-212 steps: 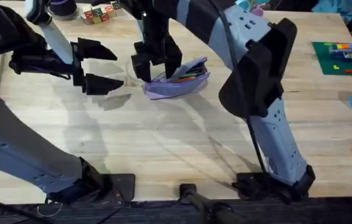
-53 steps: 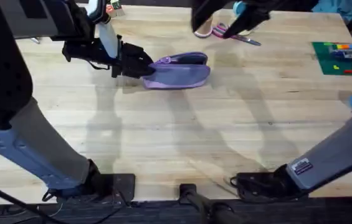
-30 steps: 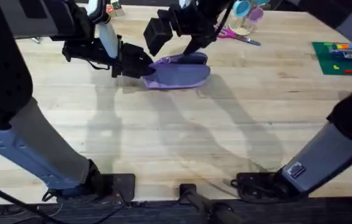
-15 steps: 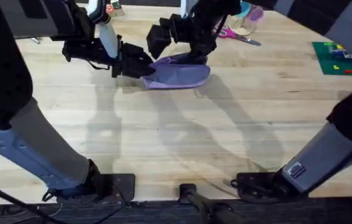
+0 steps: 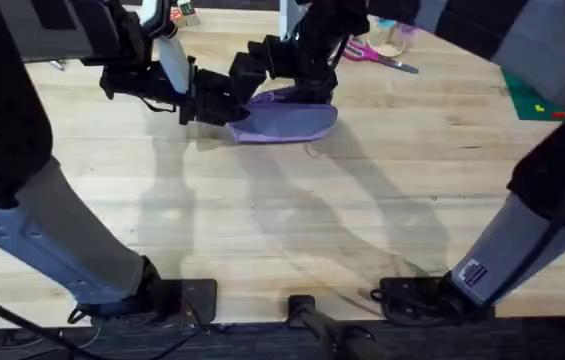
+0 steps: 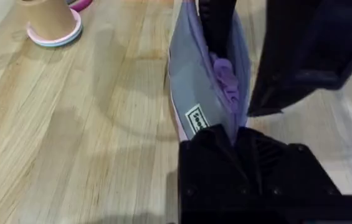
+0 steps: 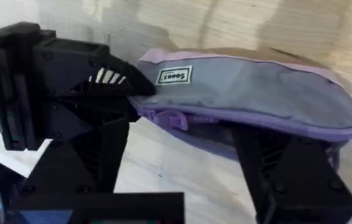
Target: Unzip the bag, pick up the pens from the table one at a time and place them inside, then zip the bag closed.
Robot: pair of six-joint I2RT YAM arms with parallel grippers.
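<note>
Gripping one end of the bag [image 5: 292, 122] in the upper centre, left gripper [image 5: 224, 100] clenched, right gripper [image 5: 280, 70] spread over it, zipper partly hidden, pens unseen.

The bag [image 7: 250, 93] is soft matt cloth on a table [image 5: 292, 220] of smooth pale wood.

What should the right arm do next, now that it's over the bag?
Probably close the right gripper on the zipper pull. Its fingers are open and straddle the bag, the pull sits between them, and the left gripper clamps that end. Whether the zipper is fully shut cannot be told.
</note>
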